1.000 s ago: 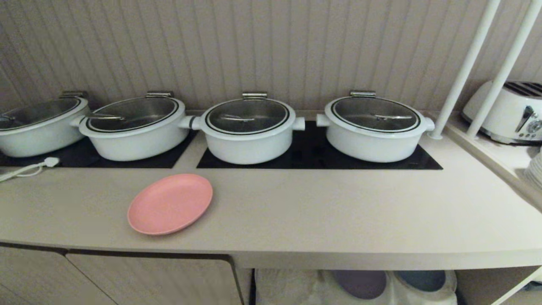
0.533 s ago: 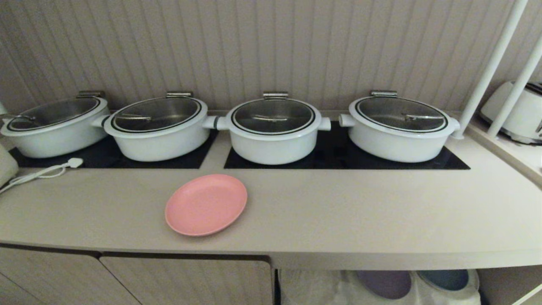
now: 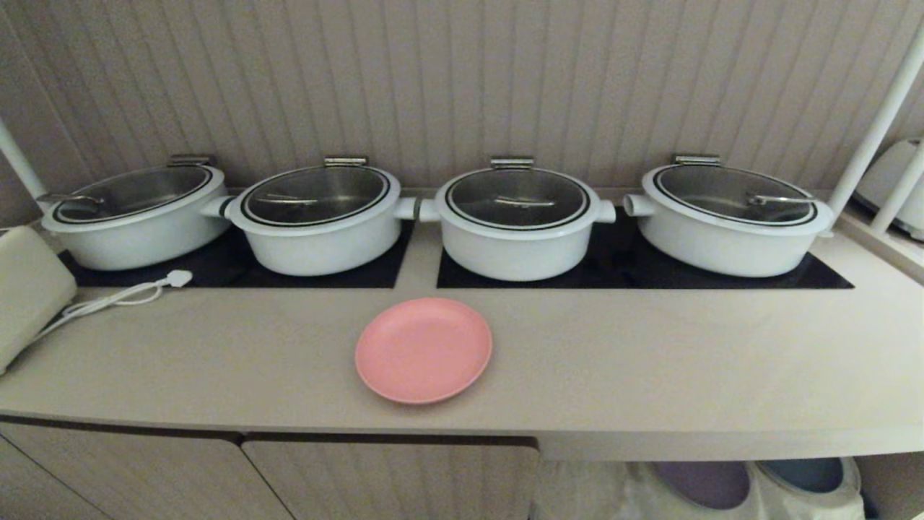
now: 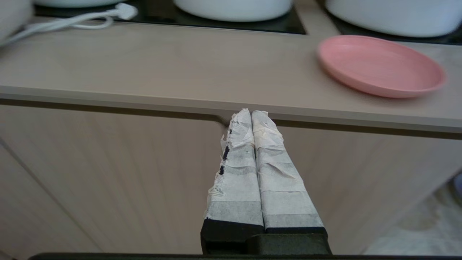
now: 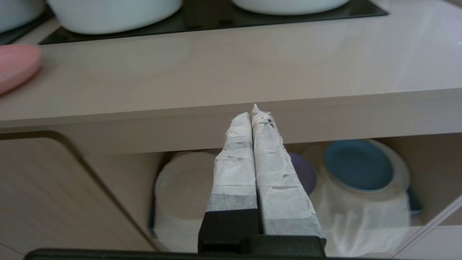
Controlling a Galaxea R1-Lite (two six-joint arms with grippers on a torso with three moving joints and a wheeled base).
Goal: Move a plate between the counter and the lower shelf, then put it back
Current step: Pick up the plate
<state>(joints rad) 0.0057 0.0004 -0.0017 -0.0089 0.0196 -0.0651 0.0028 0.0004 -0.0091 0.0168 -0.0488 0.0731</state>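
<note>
Plate on the surface

The plate [image 3: 424,349] lies on the surface [image 3: 650,361] before four pots [image 3: 515,220]; the shelf [image 5: 364,213] lies below.

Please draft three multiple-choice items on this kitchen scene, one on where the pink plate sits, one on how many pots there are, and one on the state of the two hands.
1. Where is the pink plate?
A. On the counter, in front of the pots
B. On the lower shelf
C. Inside a pot

2. How many white pots with glass lids stand on the black hob panels?
A. Two
B. Four
C. Six

3. How are the left hand and right hand?
A. Both open
B. Left shut on the plate
C. Both shut, holding nothing

Answers:
1 A: the head view shows the plate flat on the worktop near the front edge.
2 B: four lidded pots stand in a row.
3 C: in each wrist view the taped fingers are pressed together below the counter edge, clear of the plate.
</note>
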